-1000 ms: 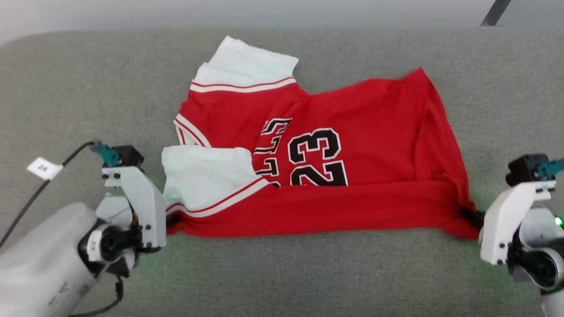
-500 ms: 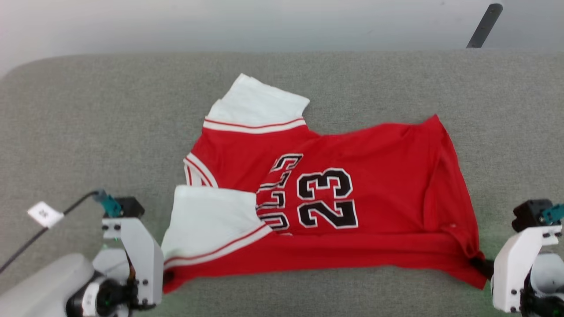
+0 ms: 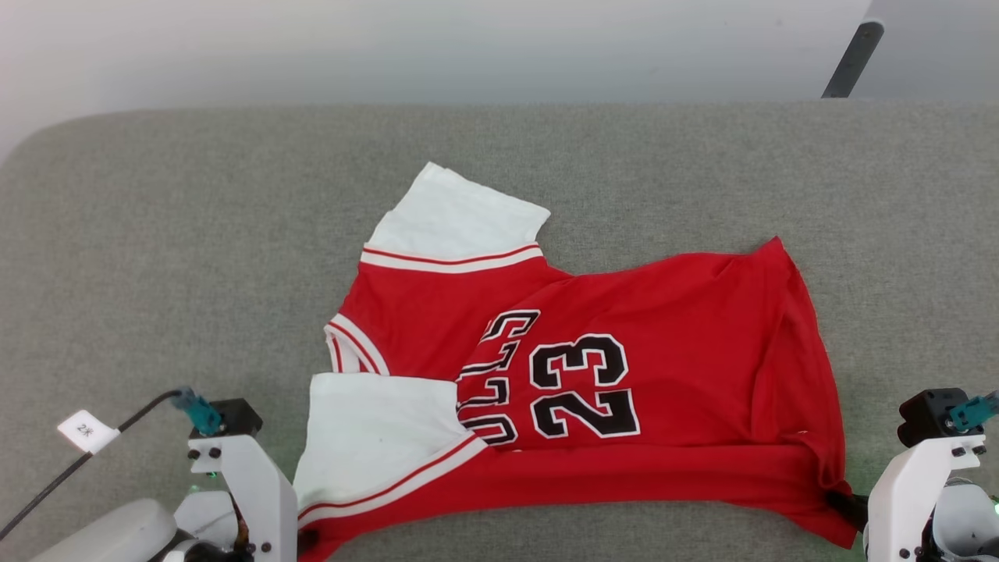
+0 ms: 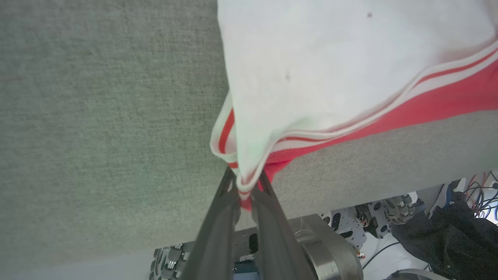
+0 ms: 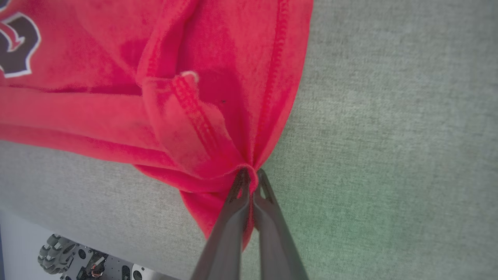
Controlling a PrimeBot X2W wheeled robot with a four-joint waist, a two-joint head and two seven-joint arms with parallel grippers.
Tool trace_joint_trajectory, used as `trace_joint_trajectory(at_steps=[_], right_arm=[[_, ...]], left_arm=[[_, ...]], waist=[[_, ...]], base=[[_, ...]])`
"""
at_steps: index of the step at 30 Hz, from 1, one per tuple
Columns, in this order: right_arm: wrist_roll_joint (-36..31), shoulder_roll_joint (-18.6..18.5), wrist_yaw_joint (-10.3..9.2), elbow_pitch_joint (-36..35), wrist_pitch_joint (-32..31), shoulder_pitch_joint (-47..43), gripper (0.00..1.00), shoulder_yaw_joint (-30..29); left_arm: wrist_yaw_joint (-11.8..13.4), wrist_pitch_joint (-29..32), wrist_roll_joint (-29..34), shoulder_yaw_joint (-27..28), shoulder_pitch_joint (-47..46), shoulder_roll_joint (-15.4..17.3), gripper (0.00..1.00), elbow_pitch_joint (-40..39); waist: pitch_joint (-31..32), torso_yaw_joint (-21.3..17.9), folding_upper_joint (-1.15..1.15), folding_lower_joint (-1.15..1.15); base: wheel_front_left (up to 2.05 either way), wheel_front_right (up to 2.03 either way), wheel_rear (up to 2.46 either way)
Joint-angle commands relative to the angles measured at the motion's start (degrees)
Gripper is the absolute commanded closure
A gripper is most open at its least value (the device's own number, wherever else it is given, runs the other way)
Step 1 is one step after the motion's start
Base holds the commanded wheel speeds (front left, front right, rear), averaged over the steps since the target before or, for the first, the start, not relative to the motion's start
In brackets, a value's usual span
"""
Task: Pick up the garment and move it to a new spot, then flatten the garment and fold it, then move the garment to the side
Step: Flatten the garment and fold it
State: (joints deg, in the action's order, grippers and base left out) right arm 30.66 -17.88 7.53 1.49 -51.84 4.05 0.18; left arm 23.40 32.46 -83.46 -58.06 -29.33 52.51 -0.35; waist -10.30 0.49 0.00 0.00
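The garment is a red jersey with white sleeves and a black "23", spread on the grey table and folded over along its near edge. My left gripper is shut on the near left corner, by the white sleeve's striped trim. My right gripper is shut on the bunched red hem at the near right corner. The near edge is stretched between the two grippers. The garment hangs slightly lifted at the left grip, and the garment puckers into the right grip.
A dark slanted leg stands beyond the table's far right edge. A white tag hangs on my left arm's cable. Past the table's near edge, the robot base and wheels lie below both grippers.
The head camera has tilted, shifting the whole picture down. Both grippers, still shut on the corners, have drawn the garment away from the table's far edge toward me.
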Motion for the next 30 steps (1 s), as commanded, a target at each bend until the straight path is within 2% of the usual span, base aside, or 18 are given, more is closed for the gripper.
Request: trace_joint_trajectory(at_steps=[1, 2, 3, 4, 5, 6, 13, 17, 24, 30], right_arm=[[-0.45, -0.3, -0.08, 0.01, 0.33, -0.87, 0.29, 0.29], [-0.54, -0.46, -0.08, -0.14, 0.68, -0.97, 0.0, 0.58], [-0.53, -0.56, -0.08, -0.21, 0.91, -1.1, 0.0, 0.72], [-0.47, -0.68, -0.07, -0.36, 1.08, -1.29, 0.0, 0.85], [-0.38, -0.78, -0.07, -0.55, 1.2, -1.45, 0.0, 1.08], [-0.19, -0.92, -0.07, -0.96, 1.47, -1.45, 0.0, 1.25], [-0.34, -1.47, -0.07, -4.47, 3.51, -2.79, 0.0, 0.43], [-0.85, -0.93, -0.07, -7.31, 7.28, -3.07, 0.0, -0.2], [-3.99, 0.54, -0.07, -12.77, 20.1, -1.07, 0.0, -0.71], [-7.4, 1.4, -0.07, -16.55, 30.77, 0.84, 0.0, 0.25]], left_arm=[[0.46, -0.14, -0.44, 0.09, 0.77, -0.06, 1.0, 0.26], [0.61, -0.21, -0.47, 0.1, 0.87, -0.06, 0.86, 0.25], [0.85, -0.31, -0.33, 0.15, 0.86, 0.02, 0.65, 0.17], [1.03, -0.49, -0.31, 0.28, 0.9, 0.11, 0.51, 0.03], [1.15, -0.61, -0.06, 0.31, 0.87, 0.31, 0.21, -0.21], [1.29, -0.65, 0.05, 0.39, 0.8, 0.5, 0.0, -0.49], [2.44, 0.31, 1.39, 0.76, -1.04, 3.11, 0.0, -3.62], [2.97, 0.61, 2.39, 1.8, -3.17, 4.59, 0.0, -5.52], [2.46, -0.84, 4.89, 4.9, -9.3, 4.55, 0.0, -4.48], [-0.53, -1.87, 8.4, 6.37, -16.46, 2.17, 0.0, 0.56]], waist=[[0.52, -0.15, 0.0, 0.0], [0.84, -0.2, 0.0, 0.0], [1.17, -0.24, 0.0, 0.0], [1.48, -0.29, 0.0, 0.0], [1.81, -0.37, 0.0, 0.0], [2.03, -0.43, 0.0, 0.0], [3.54, -1.29, 0.0, 0.0], [3.91, -2.25, 0.0, 0.0], [3.08, -4.75, 0.0, 0.0], [0.7, -7.2, 0.0, 0.0]], base=[[0.0, 0.0, 0.0], [0.0, 0.0, 0.0], [0.0, 0.0, 0.0], [0.0, 0.0, 0.0], [0.0, 0.0, 0.0], [0.0, 0.0, 0.0], [0.0, 0.0, 0.0], [0.0, 0.0, 0.0], [0.0, 0.0, 0.0], [0.0, 0.0, 0.0]])
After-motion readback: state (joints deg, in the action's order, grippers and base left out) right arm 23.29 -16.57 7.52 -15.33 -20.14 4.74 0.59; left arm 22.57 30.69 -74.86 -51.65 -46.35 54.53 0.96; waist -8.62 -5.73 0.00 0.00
